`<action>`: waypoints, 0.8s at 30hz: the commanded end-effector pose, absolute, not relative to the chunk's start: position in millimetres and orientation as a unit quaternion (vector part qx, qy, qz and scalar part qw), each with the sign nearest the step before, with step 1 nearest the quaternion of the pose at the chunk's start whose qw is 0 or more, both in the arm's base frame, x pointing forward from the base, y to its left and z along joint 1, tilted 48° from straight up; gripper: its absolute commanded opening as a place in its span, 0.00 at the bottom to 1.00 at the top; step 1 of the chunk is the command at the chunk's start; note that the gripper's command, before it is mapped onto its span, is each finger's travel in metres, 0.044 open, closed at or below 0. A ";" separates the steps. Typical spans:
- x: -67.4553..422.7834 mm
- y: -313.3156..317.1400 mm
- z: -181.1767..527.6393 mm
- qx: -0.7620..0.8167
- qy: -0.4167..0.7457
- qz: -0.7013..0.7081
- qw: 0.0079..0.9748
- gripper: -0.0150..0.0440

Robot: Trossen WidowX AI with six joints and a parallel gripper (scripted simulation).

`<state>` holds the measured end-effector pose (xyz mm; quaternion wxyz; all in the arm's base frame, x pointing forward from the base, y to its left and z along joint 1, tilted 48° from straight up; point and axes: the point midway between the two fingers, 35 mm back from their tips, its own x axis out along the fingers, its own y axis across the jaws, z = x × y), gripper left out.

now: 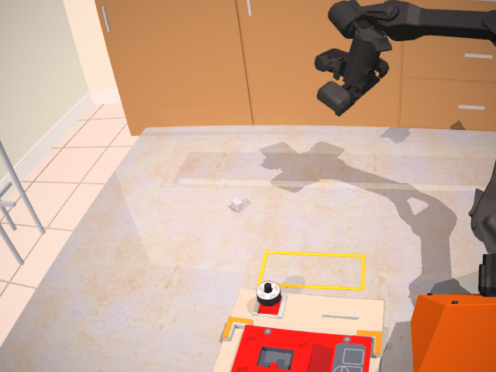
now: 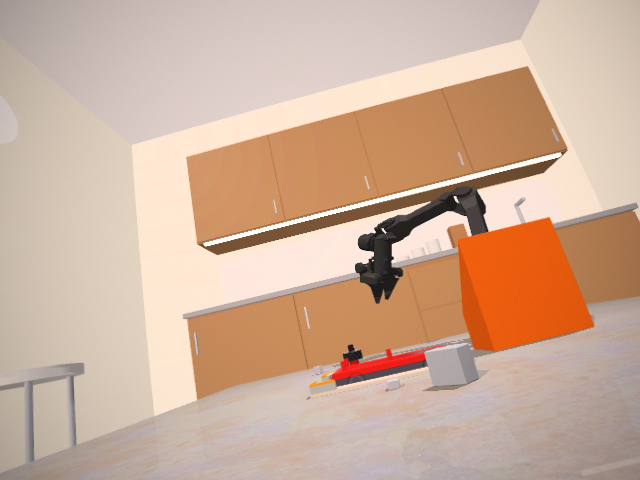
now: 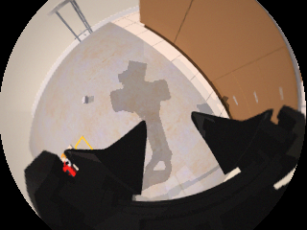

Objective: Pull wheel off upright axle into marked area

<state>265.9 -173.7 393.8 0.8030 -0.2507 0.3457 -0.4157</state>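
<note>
The wheel [image 1: 268, 296] [image 2: 353, 356], with a black tyre and white hub, sits on the upright axle [image 1: 267, 286] [image 2: 350, 346], whose black tip stands out above the hub. It stands on a red base at the board's back left corner. The marked area is a yellow outline [image 1: 312, 253] [image 3: 82, 137] on the table, just behind the board, with no object in it. My gripper [image 2: 382, 300] [image 3: 169, 119] is open and empty, fingers pointing down, high above the table and far behind the wheel. In the wrist view the wheel cannot be made out.
A cream board [image 1: 372, 314] carries a red chassis [image 1: 296, 338] [image 2: 382, 363] between orange corner brackets. A large orange block [image 1: 460, 336] [image 2: 527, 284] stands to the right. A small white cube [image 1: 237, 204] [image 3: 86, 100] lies behind the outline. The exterior view shows a grey block [image 2: 451, 364] in front.
</note>
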 end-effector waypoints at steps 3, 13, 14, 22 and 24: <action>306.0 -151.2 346.4 -0.246 0.393 -0.367 0.806 0.76; 355.9 -92.7 270.8 -0.246 0.456 -0.301 0.801 0.76; 359.4 -85.6 263.2 -0.248 0.461 -0.295 0.799 0.76; 375.2 -36.6 205.0 -0.263 0.509 -0.260 0.777 0.76; 376.6 -22.8 186.9 -0.269 0.525 -0.252 0.767 0.76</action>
